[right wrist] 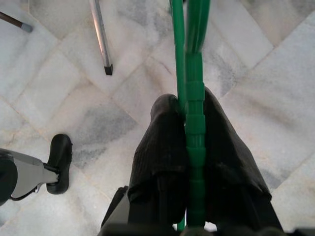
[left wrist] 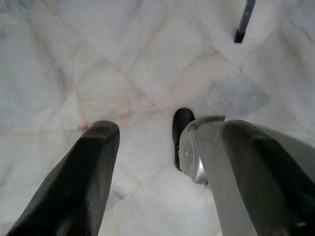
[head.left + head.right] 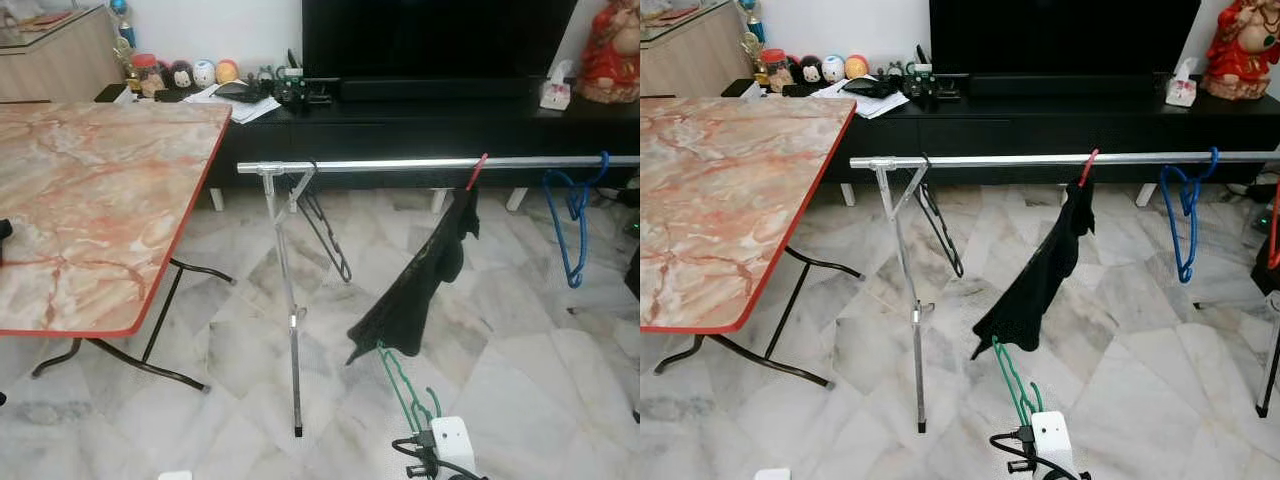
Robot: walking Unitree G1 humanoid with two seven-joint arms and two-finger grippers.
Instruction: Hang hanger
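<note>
A green hanger [image 3: 1012,380] is held in my right gripper and a black cloth [image 3: 1040,275] hangs below the silver rail [image 3: 1040,159], blue hanger [image 3: 1182,225] alongside, beside a red-veined marble table [image 3: 710,200].

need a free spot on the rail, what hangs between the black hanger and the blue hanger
In the left eye view, one thing: a red hanger carrying a black garment. The rail is bare between it and the black hanger, and toward the blue hanger.

Finding no readable text, label, brand or number anywhere. Seeing no legible writing on the papers [image 3: 243,104] lying atop the black cabinet [image 3: 420,125].
</note>
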